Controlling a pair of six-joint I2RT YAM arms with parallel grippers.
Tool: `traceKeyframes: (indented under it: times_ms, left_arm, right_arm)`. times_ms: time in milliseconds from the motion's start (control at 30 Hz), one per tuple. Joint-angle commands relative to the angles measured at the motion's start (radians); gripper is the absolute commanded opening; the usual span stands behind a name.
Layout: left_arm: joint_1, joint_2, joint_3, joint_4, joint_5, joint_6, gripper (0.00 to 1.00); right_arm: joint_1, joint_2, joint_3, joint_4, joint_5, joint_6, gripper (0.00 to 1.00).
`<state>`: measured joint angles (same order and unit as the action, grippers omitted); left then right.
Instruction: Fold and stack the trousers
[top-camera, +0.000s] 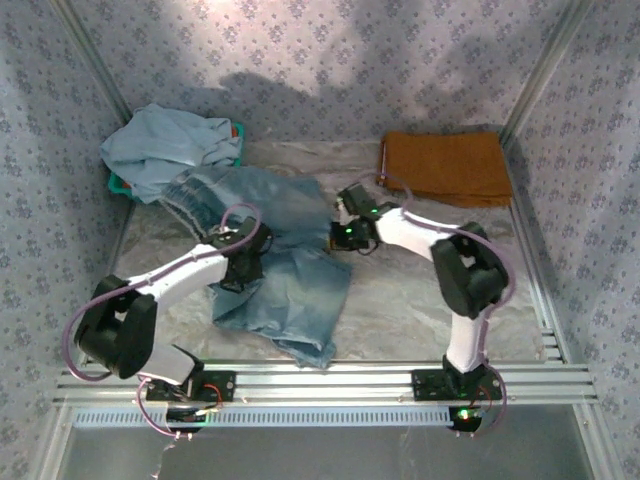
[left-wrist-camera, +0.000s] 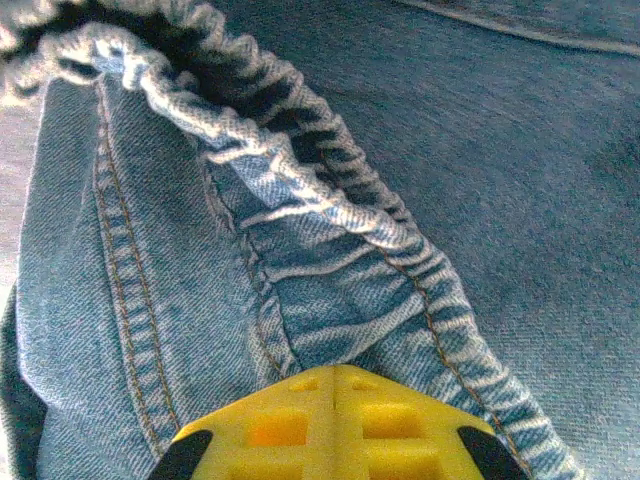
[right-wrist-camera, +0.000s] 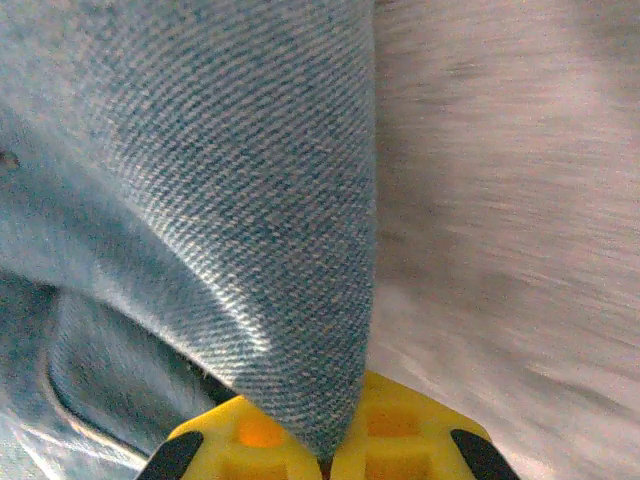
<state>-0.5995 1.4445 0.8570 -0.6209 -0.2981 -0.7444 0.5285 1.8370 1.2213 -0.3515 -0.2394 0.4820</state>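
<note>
We are still spreading out the crumpled jeans. The jeans (top-camera: 290, 262) lie in the middle of the top view, on the crinkly table (top-camera: 420, 300), with one leg reaching toward the bottom edge. Our left claw (top-camera: 243, 262) sits on the left part of the jeans. In its own camera its yellow fingers (left-wrist-camera: 285, 425) are pressed tight together at the bottom of the frame, right at the stretchy waistband (left-wrist-camera: 300, 190), so we think it has a pinch of cloth. Our right claw (top-camera: 345, 228) is at the right edge of the jeans. It is closed too, with a fold of blue cloth squeezed between its yellow fingers.

To do this well, we think both claws should lift together, at the same height, so the cloth hangs flat between them. We should go slowly, lay the jeans out flat, and line up the edges before letting go. A tug from one side alone could bunch the jeans up. The brown folded trousers (top-camera: 445, 168) at the upper right look like the place to stack.
</note>
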Motion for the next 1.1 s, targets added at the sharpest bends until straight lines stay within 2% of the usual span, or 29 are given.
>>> traceKeyframes:
  times_ms: [0,100,233,300,367,400,433,467,567,633,733,800,900,1000,1067]
  left_arm:
    - [-0.112,0.035,-0.012,0.073,0.001,-0.077,0.0]
    - [-0.234,0.09,0.014,0.132,0.009,-0.15,0.0]
    - [-0.38,0.184,0.14,0.116,-0.036,-0.21,0.0]
    - [-0.412,0.204,0.197,0.089,-0.061,-0.222,0.0]
    - [-0.416,0.197,0.251,0.038,-0.081,-0.22,0.0]
    - [-0.416,0.189,0.272,0.008,-0.097,-0.212,0.0]
    - [-0.416,0.174,0.297,-0.031,-0.117,-0.206,0.07]
    - [-0.417,0.162,0.317,-0.052,-0.134,-0.197,0.26]
    - [-0.421,0.151,0.365,-0.12,-0.136,-0.161,0.61]
    - [-0.431,0.186,0.399,-0.128,-0.12,-0.135,0.77]
    - [-0.438,0.29,0.449,-0.141,-0.102,-0.115,0.85]
    - [-0.444,0.347,0.464,-0.128,-0.096,-0.107,0.85]
    - [-0.444,0.416,0.478,-0.147,-0.124,-0.107,0.75]
    - [-0.445,0.435,0.457,-0.148,-0.134,-0.111,0.58]
    - [-0.445,0.424,0.436,-0.162,-0.15,-0.125,0.39]
  right_arm:
    - [-0.12,-0.114,-0.091,-0.064,0.052,-0.014,0.0]
    - [-0.2,-0.172,-0.116,-0.125,0.042,-0.077,0.0]
    - [-0.31,-0.196,-0.102,-0.187,0.037,-0.116,0.01]
    - [-0.349,-0.175,-0.069,-0.206,0.018,-0.127,0.08]
    - [-0.361,-0.168,-0.042,-0.231,-0.004,-0.129,0.3]
    - [-0.36,-0.18,-0.048,-0.231,-0.005,-0.13,0.37]
    - [-0.357,-0.209,-0.064,-0.226,0.002,-0.124,0.45]
    - [-0.357,-0.241,-0.084,-0.225,0.015,-0.117,0.53]
    - [-0.358,-0.338,-0.145,-0.226,0.056,-0.09,0.64]
    - [-0.357,-0.393,-0.192,-0.218,0.058,-0.071,0.68]
    - [-0.353,-0.454,-0.258,-0.2,0.05,-0.041,0.69]
    - [-0.357,-0.484,-0.293,-0.198,0.052,-0.025,0.7]
    - [-0.361,-0.526,-0.338,-0.183,0.038,0.001,0.71]
    - [-0.352,-0.552,-0.383,-0.166,-0.006,0.021,0.71]
    - [-0.325,-0.567,-0.424,-0.158,-0.024,0.029,0.71]
